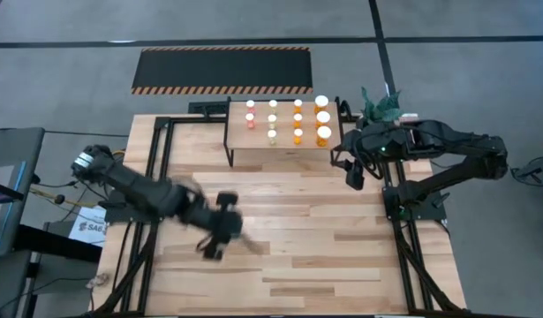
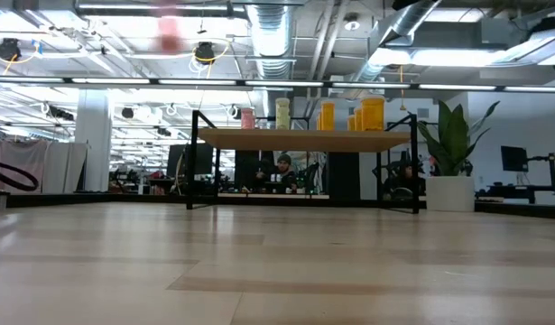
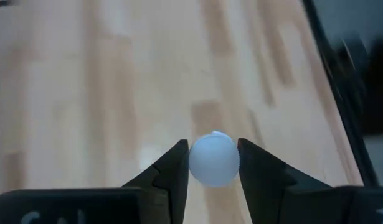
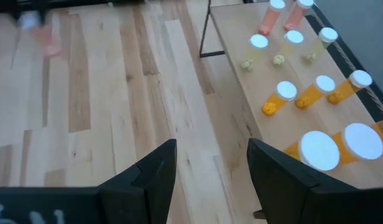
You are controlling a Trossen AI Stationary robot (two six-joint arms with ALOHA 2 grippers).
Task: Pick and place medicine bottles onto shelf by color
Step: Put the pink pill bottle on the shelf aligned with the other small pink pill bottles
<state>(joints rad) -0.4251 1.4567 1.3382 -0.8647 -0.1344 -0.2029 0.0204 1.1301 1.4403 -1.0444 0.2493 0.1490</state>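
My left gripper (image 1: 216,240) hangs over the table's left middle, shut on a red-pink medicine bottle (image 2: 169,32) whose white cap (image 3: 213,158) shows between its fingers. The shelf (image 1: 284,146), a light-wood board on black legs, stands at the table's far side. On it, several bottles stand upright in rows: pink (image 1: 251,119), yellow-green (image 1: 273,125), small orange (image 1: 297,125) and larger orange (image 1: 322,124). My right gripper (image 4: 210,174) waits open beside the shelf's right end (image 1: 353,172), with nothing between its fingers. My left gripper pinches the bottle's round white cap (image 3: 194,163) between its two fingers, one on each side. The fingers come slanting down from above. The cap hides the body in the wrist view. The bottle hangs well clear of the table (image 2: 169,32).
A potted plant (image 1: 381,104) stands just right of the shelf. A black mat with striped edges (image 1: 222,69) lies on the floor beyond the table. Bare planks (image 1: 306,230) stretch between both arms and the near edge. People sit in the room behind (image 2: 283,164).
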